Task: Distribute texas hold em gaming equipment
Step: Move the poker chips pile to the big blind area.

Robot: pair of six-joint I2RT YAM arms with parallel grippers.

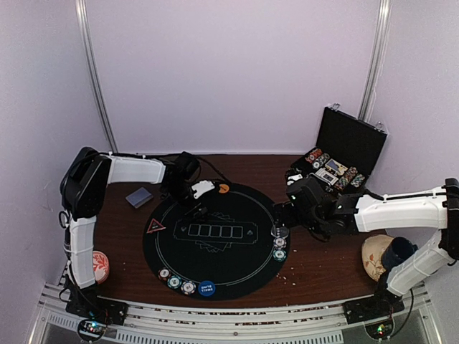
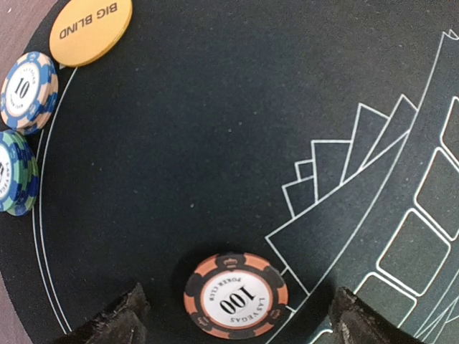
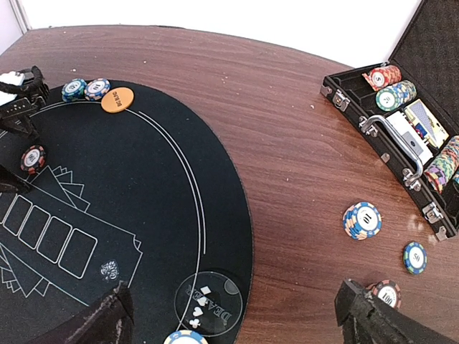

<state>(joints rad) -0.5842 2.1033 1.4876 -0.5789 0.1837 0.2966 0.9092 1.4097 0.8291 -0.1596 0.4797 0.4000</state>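
My left tool (image 2: 240, 319) stands wide apart, straddling the orange 100 chip (image 2: 236, 294) lying flat on the black mat (image 2: 179, 143), clear of it on both sides. My right tool (image 3: 237, 315) hangs spread and empty over the mat's edge.

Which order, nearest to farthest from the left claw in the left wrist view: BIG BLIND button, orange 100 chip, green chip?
1. The orange 100 chip, at the bottom, lying between the fingers of the left claw.
2. The green chip, at the picture's left edge.
3. The BIG BLIND button, top left, farthest.
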